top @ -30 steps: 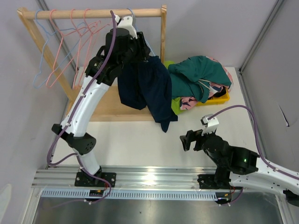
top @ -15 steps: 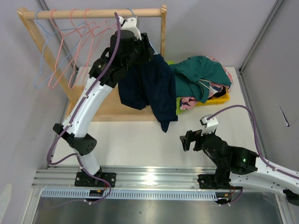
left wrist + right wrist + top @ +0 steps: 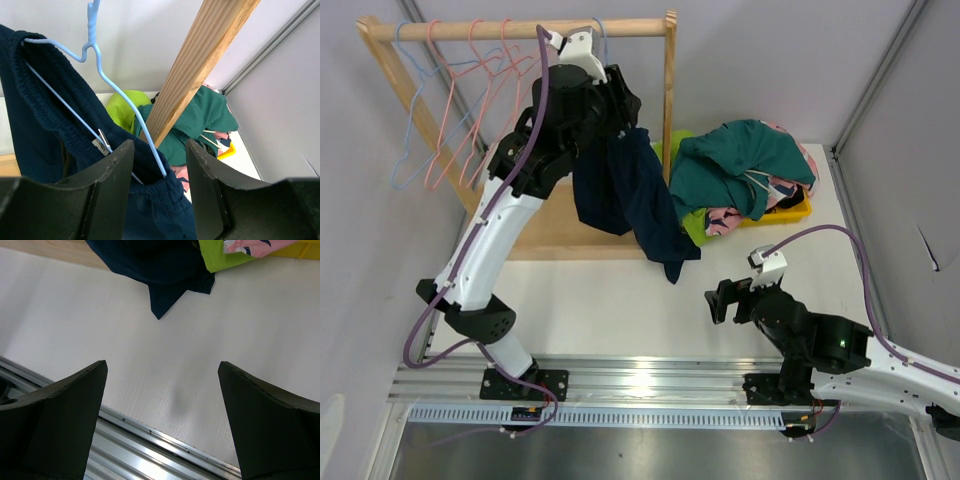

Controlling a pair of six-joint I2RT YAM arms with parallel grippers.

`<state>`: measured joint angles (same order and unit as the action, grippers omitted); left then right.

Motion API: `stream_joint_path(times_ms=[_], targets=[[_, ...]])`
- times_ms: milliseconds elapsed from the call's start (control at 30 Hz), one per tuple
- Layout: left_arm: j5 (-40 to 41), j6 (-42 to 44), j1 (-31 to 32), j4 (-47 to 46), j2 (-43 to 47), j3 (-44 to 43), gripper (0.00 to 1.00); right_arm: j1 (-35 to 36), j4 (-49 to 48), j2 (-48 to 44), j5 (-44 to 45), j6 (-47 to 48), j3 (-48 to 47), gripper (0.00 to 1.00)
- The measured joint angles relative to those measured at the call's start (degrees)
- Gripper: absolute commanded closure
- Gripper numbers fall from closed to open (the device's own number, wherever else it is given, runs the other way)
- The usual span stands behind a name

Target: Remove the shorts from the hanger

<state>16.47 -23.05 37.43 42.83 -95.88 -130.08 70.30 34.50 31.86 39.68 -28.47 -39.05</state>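
Hanging shorts (image 3: 638,195) brush the rack post (image 3: 669,75).

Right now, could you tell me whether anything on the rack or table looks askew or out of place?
Yes: the dark navy shorts hang lopsided from the light blue wire hanger, bunched toward one end. Clothes also spill over the yellow plastic bin behind them.

Lilac walls (image 3: 770,60), white table (image 3: 610,300)
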Motion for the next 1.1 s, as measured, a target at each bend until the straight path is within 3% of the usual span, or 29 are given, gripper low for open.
stream_joint_path(times_ms=[367,633,667,700,767,800,1100], targets=[[1.7,0.2,0.0,-0.3,-6.9,-7.0,0.48,0.1,0.0,0.0,0.2,0.0,0.0,0.01],[3.1,0.6,0.0,-0.1,-11.9,-8.5,0.53,0.7,0.1,-0.1,0.7,0.0,0.0,0.01],[3.3,0.6,0.0,0.0,-12.1,-8.5,0.55,0.8,0.1,-0.1,0.7,0.0,0.0,0.01],[3.5,0.6,0.0,0.1,-12.1,-8.5,0.67,0.9,0.1,-0.1,0.9,0.0,0.0,0.01],[4.0,0.6,-0.1,-0.2,-12.1,-8.5,0.83,0.9,0.1,0.0,1.1,0.0,0.0,0.01],[4.2,0.2,-0.1,-0.2,-12.1,-8.5,0.98,0.9,0.2,0.0,1.3,0.0,0.0,0.01],[4.2,0.3,0.0,2.8,-11.0,-8.3,1.0,0.9,0.2,1.9,1.7,0.3,-0.4,0.01]])
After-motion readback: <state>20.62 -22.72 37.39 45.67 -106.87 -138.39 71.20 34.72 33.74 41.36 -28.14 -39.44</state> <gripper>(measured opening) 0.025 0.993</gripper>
